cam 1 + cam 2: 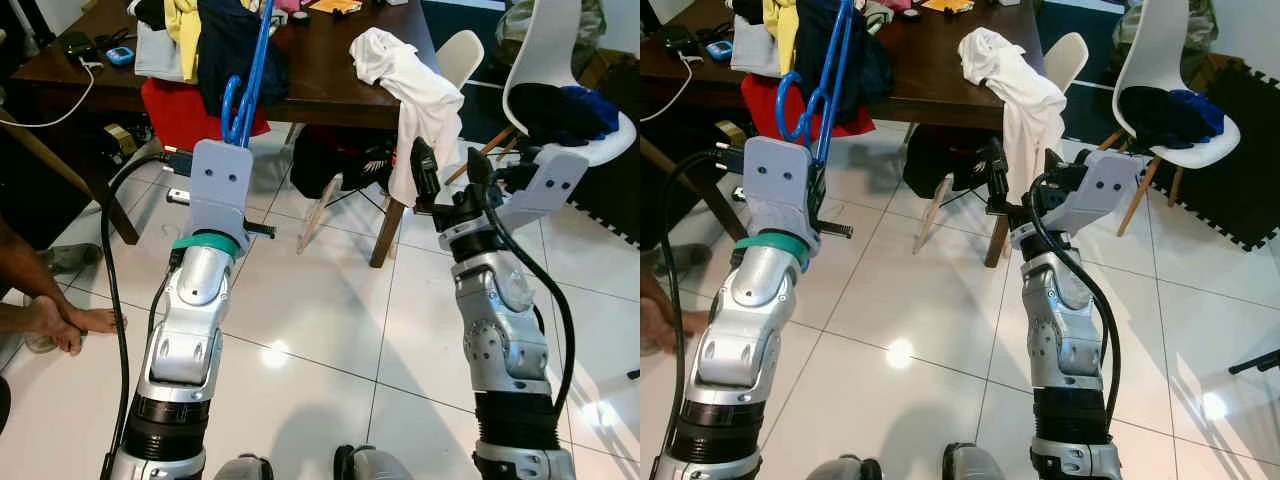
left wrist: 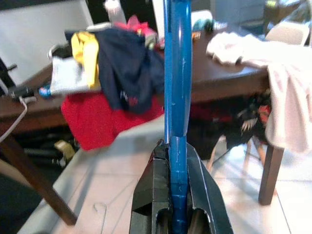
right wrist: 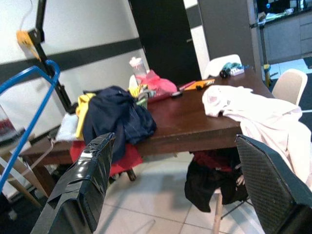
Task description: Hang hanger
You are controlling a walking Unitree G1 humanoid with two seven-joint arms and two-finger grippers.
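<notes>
The blue hanger (image 1: pixel 247 90) runs up past the picture's top edge, so its far end is cut off; its hook curls just above the left gripper (image 2: pixel 178 195), whose black fingers are clamped on its thin plastic bar. The right gripper (image 3: pixel 175 190) is raised with fingers wide apart, holding nothing. Ahead, a dark wooden table (image 1: pixel 320 70) carries heaped clothes (image 1: pixel 215 35) along its near edge and a white shirt (image 1: pixel 415 95) over its corner, on pale floor tiles (image 1: pixel 330 320).

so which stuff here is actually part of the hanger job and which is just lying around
Part of the job:
- blue hanger, clamped in the left gripper
- right gripper, open and holding nothing

Just lying about:
- white shirt draped over the table corner
- navy garment and red cloth on the brown table
- white chair with dark clothes on it
</notes>
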